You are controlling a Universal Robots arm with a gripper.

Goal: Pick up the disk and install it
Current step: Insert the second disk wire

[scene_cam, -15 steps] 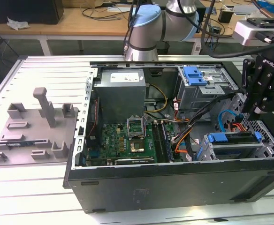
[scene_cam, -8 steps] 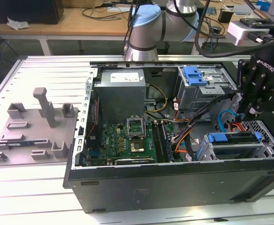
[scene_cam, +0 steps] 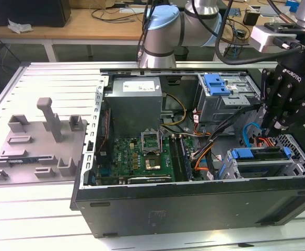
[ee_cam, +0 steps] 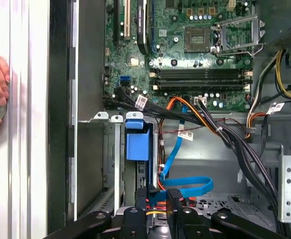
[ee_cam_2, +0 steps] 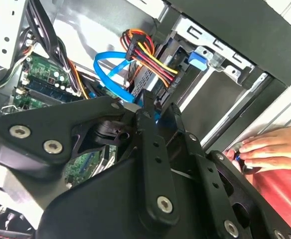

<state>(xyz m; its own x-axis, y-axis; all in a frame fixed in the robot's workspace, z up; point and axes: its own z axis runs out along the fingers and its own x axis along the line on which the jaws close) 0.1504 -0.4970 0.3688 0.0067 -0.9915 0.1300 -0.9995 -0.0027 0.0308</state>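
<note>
The gripper (ee_cam: pixel 158 196) hangs just behind the disk (scene_cam: pixel 260 153) seated in its drive cage, jaws seemingly nearly closed on nothing, suggesting installation nearly complete, perhaps lacking only a final seating push.

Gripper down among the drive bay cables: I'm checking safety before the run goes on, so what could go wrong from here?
The gripper sits right by the blue data cable and the coloured power wires, so it might snag or tug them. A person's hand rests beside the case, near the arm, and could get struck. The drive bay is tight; a slight misalignment could jam against its metal frame.
</note>
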